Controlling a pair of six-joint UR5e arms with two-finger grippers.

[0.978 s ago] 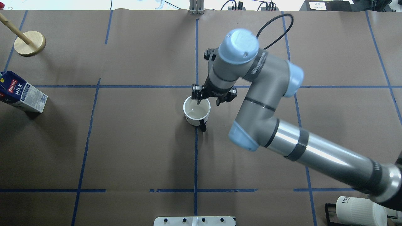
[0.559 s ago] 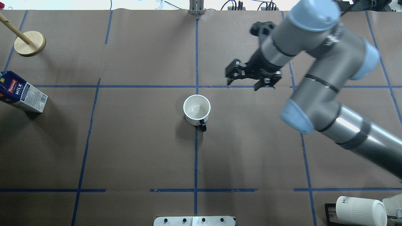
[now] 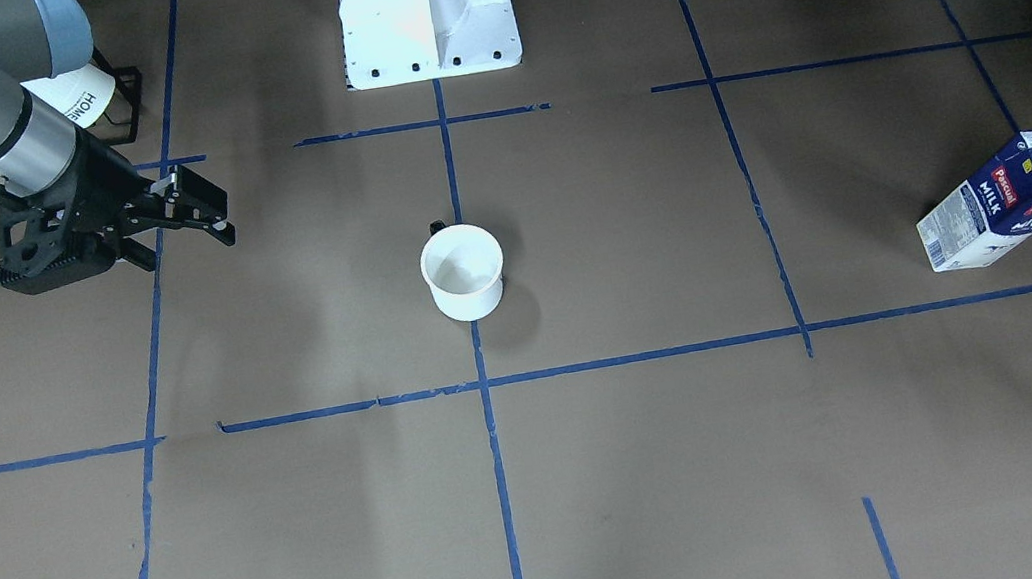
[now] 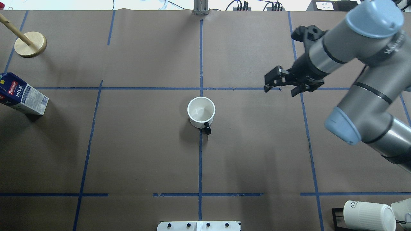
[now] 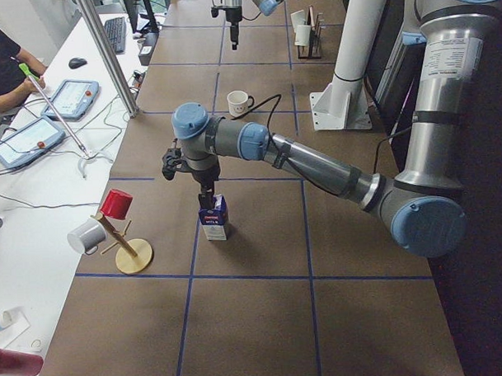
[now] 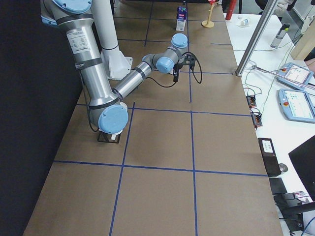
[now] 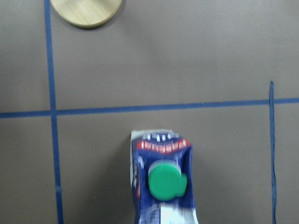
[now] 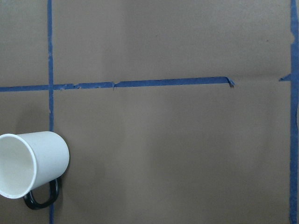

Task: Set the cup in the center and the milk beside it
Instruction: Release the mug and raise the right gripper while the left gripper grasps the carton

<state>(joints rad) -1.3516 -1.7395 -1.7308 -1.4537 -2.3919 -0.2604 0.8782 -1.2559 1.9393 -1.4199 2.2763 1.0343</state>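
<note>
The white cup (image 4: 201, 112) with a dark handle stands upright on the centre of the brown surface, on the blue tape line (image 4: 200, 160). It also shows in the front view (image 3: 463, 272) and the right wrist view (image 8: 28, 163). My right gripper (image 4: 280, 92) is open and empty, well to the cup's right; in the front view (image 3: 207, 207) it hovers above the table. The milk carton (image 4: 22, 94) stands at the far left edge, green cap up (image 7: 164, 181). My left gripper (image 5: 206, 194) hangs just above the carton's top (image 3: 1003, 201). It is open.
A wooden stand with a round base (image 4: 30, 44) is at the far left, beyond the milk. A ribbed white "HOME" mug (image 4: 367, 215) lies in a black holder at the near right corner. The robot's white base (image 3: 426, 9) is at the near middle edge.
My right gripper has let go of the cup's rim and moved away to the right and up, jaws open. The cup stays in the centre. The milk has not moved.
</note>
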